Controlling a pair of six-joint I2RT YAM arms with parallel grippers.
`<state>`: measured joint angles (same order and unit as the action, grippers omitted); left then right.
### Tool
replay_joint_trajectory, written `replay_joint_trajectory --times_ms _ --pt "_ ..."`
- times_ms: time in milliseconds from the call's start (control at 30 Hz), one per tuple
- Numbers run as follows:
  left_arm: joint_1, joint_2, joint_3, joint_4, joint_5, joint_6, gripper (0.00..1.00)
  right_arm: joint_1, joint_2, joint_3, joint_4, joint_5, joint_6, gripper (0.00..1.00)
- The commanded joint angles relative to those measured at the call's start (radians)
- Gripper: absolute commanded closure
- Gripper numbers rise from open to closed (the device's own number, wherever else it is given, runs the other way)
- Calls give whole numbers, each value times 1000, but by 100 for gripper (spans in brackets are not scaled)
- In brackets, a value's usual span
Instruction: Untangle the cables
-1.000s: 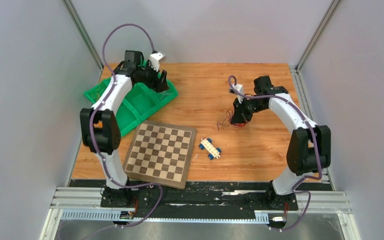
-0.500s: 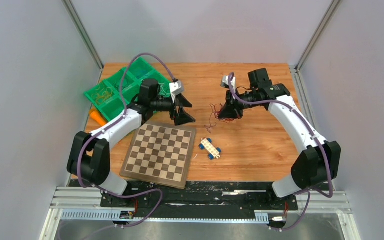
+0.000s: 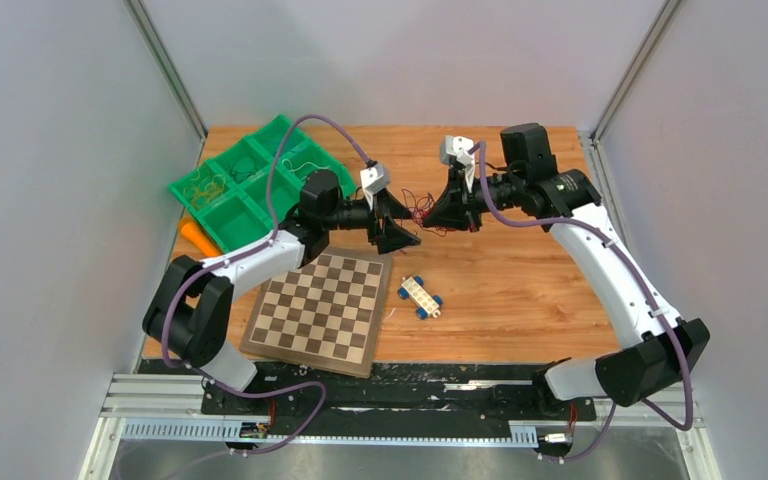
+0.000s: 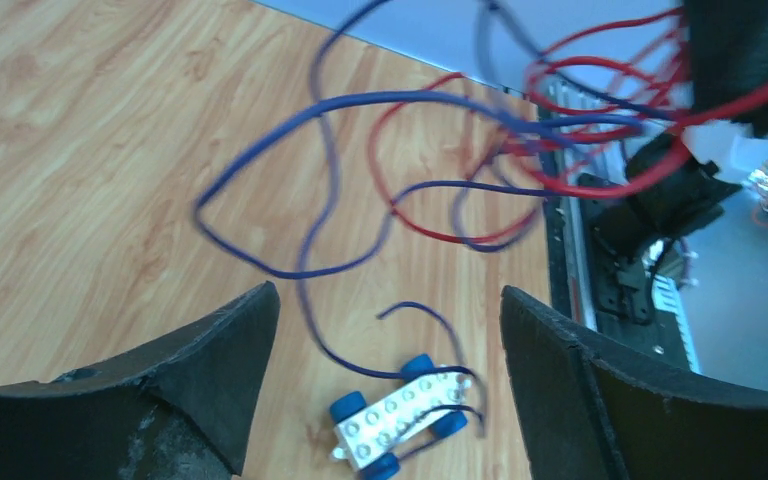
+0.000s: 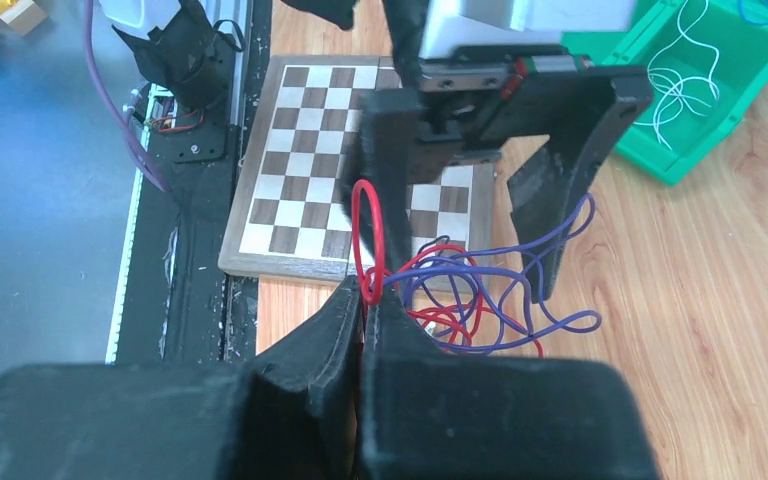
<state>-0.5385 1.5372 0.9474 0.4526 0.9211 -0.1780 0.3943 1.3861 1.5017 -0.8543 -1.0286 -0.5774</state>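
Note:
The cables (image 3: 422,208) are a clump of thin red and purple strands hanging above the table's middle. My right gripper (image 3: 434,217) is shut on a red loop of them (image 5: 368,262), and the rest dangles just past its fingertips (image 5: 480,290). My left gripper (image 3: 410,229) is open and empty, facing the clump from the left. In the left wrist view the strands (image 4: 460,160) hang ahead of and above the open jaws (image 4: 388,295), some between the fingers (image 4: 210,380). The right wrist view shows the left gripper (image 5: 480,190) right behind the clump.
A chessboard (image 3: 320,308) lies at front left. A white toy car with blue wheels (image 3: 421,297) sits to its right and shows below the left jaws (image 4: 400,425). A green compartment tray (image 3: 185,190) at back left holds loose strands (image 5: 675,80). An orange object (image 3: 197,236) lies by it.
My left arm swung from the green tray to the table's middle, jaws open. My right gripper lifted the clump off the table and carried it left toward the left gripper.

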Motion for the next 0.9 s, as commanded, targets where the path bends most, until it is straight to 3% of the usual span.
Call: replay_joint_trajectory --times_ms 0,33,67,100,167,400,600,867 --pt "-3 50 57 102 -96 -148 22 12 -50 33 43 -21 29 100" --pt "1 44 65 96 -97 -153 41 11 -57 24 43 1 33 100" --pt "6 37 64 93 -96 -155 52 8 -62 11 43 26 41 100" --pt "11 12 57 92 -91 -162 75 1 -67 -3 43 50 50 100" --pt "37 -39 45 76 -80 -171 97 -43 -74 -44 43 94 72 100" --pt "288 -199 84 -130 -22 -209 100 -294 -7 -221 39 273 2 98" --pt "467 -241 253 -216 -26 -271 100 -336 150 -318 45 516 -130 95" --pt "597 -231 488 -318 -39 -265 100 -385 360 -312 65 646 -155 91"
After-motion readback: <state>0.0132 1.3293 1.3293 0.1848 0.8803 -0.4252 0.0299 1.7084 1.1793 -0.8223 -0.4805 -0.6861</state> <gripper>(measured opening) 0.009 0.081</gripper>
